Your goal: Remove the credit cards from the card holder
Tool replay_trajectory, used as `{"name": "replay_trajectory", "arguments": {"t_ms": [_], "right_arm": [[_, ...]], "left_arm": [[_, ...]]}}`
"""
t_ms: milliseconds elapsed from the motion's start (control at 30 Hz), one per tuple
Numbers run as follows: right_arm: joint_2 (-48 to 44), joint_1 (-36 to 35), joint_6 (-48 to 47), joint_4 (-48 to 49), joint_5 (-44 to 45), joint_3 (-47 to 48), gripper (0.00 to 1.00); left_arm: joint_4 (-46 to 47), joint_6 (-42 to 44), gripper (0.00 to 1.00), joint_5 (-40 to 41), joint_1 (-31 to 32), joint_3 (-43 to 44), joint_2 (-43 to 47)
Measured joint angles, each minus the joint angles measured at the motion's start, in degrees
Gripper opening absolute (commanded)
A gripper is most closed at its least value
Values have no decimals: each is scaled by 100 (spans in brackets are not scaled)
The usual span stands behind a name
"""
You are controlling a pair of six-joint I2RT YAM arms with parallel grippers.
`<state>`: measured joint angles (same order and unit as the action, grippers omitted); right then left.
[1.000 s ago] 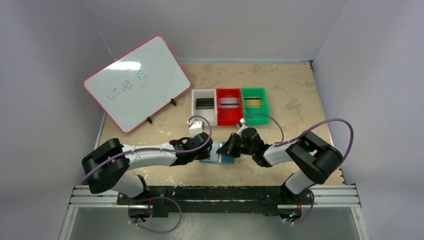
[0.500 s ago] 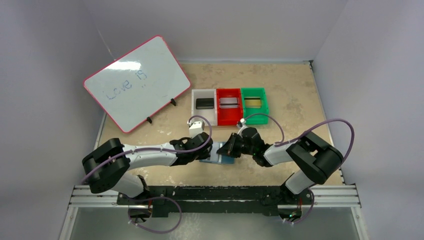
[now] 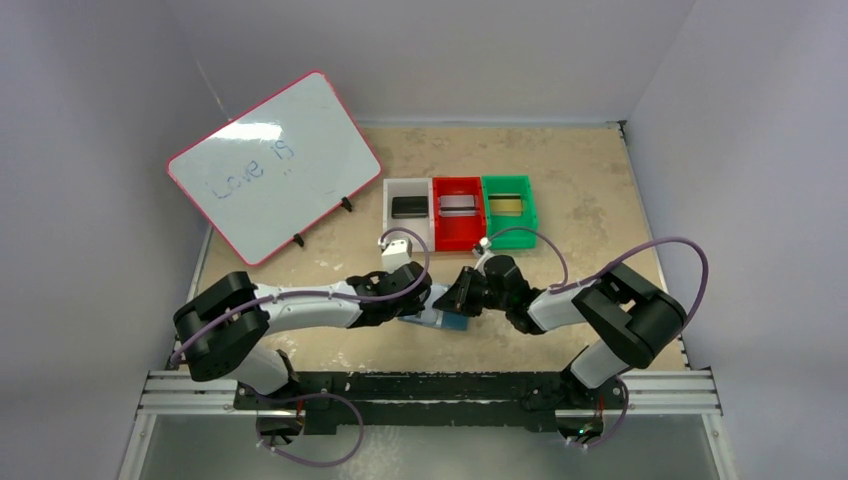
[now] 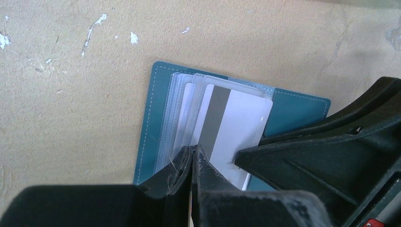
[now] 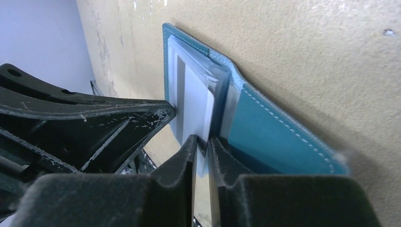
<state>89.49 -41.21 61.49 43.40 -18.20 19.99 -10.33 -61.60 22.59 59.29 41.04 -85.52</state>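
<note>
The card holder (image 4: pixel 150 118) lies open and flat on the table, between the two grippers. A white credit card (image 4: pixel 236 123) sits in its clear sleeves, with its long axis pointing at the left gripper (image 4: pixel 193 153), whose jaws are pressed together at the sleeves' near edge. The right gripper (image 5: pixel 202 142) reaches the same end of the card from the side. Its jaws stand a slit apart at the card's edge, and it is not possible to tell whether they grip it.

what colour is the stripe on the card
Grey stripe on a white card; left wrist view.
</note>
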Motion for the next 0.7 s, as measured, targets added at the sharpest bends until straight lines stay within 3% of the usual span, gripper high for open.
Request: {"name": "replay_trajectory", "arguments": {"t_ms": [67,200,233,333,400,700], "right_arm": [[0,4,7,31,0,-33,5],[-11,13,44,68,-7,-66,27],[-31,13,59,81,-13,-87,28],[-177,2,129,184,-70,-219,17],[-289,0,184,273,-81,-319,1],[-365,50,262,264,-76,-367,0]], "left_arm": [[-9,-35,0,22,0,31,-31],[-31,-46,0,59,0,39,-37],[-31,-61,0,66,0,39,-39],[-26,-90,0,81,0,39,-46],[-20,-101,0,81,0,39,-50],[-48,-138,0,101,0,50,-52]]}}
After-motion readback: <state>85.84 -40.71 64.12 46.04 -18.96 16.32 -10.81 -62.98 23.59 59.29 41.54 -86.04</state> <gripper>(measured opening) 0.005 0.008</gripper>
